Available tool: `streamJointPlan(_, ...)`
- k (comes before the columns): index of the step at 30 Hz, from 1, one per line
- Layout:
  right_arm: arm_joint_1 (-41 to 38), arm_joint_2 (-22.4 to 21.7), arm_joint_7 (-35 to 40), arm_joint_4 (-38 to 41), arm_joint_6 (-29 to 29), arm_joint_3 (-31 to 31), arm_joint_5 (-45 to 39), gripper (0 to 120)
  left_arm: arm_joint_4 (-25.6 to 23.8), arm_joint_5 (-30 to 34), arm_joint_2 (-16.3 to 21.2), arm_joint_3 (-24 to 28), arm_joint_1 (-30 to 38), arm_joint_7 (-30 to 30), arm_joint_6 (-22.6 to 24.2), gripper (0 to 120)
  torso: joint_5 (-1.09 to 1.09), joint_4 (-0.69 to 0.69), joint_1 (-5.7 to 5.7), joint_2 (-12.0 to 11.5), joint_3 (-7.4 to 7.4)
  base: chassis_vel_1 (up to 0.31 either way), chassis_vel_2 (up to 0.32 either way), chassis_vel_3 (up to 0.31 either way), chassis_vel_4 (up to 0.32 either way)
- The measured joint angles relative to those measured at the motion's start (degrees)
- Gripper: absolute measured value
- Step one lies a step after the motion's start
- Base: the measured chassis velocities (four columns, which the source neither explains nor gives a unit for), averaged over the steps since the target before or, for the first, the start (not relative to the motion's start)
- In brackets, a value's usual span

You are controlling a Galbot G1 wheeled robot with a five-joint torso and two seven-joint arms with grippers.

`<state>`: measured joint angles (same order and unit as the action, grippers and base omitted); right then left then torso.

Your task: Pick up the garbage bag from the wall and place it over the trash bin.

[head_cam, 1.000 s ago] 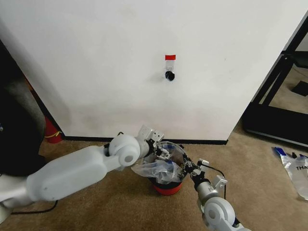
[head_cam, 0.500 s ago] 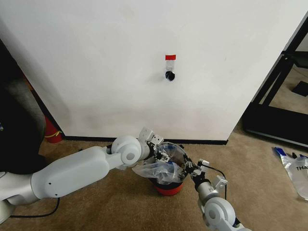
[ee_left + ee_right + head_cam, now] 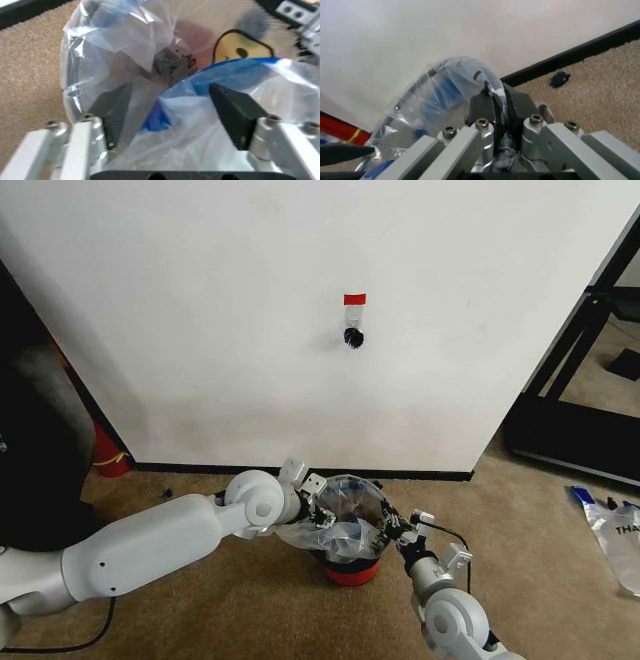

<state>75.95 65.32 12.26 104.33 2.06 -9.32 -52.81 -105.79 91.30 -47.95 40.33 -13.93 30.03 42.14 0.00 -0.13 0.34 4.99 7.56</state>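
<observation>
My right pincer (image 3: 496,108) pinched the garbage bag (image 3: 335,532); the left pincer (image 3: 172,112) gaped around it. Pulling could, I judged, tip the trash bin (image 3: 350,572).

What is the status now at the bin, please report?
Left gripper open around garbage bag at trash bin. Right gripper shut on bag's edge. Nothing in the way.

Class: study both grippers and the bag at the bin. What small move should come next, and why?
Probably close the left gripper on the garbage bag: its jaws stand open around the film, while the right gripper pinches the other side at the trash bin, whose near rim looks uncovered.
</observation>
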Motion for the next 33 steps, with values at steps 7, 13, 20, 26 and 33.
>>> streamJointPlan(7,0.0,0.1,0.2,0.0,-0.1,0.0,0.2,1,-1.2,1.8,0.7,-1.2,-0.3,0.3,0.0,90,0.0,0.0,0.0,0.0,0.0,0.0,0.0,0.0,0.0)
streamJointPlan(13,-0.4,0.1,0.4,0.1,-0.3,0.2,0.1,1,-1.3,1.6,1.2,0.3,-1.2,0.3,0.0,96,0.0,0.01,0.0,0.0,0.0,0.0,0.0,0.0,0.0)
streamJointPlan(20,-0.4,-0.2,0.5,0.3,-0.4,0.2,-0.2,1,-1.7,1.0,1.4,0.7,-2.1,0.0,0.0,77,0.0,0.0,0.0,0.0,0.0,0.0,0.0,0.0,0.0)
streamJointPlan(26,-0.4,-0.3,0.6,0.4,-0.5,0.1,-0.4,1,-1.8,-1.0,1.3,0.6,-3.3,-0.3,0.0,59,0.0,0.01,0.0,0.0,0.0,0.0,0.0,0.0,0.0)
streamJointPlan(33,-0.4,-0.2,0.6,0.4,-0.5,0.0,-0.5,1,-2.2,-2.5,1.3,0.1,-3.4,-0.4,0.0,32,0.0,0.0,0.0,0.0,0.0,0.0,0.0,0.0,0.0)
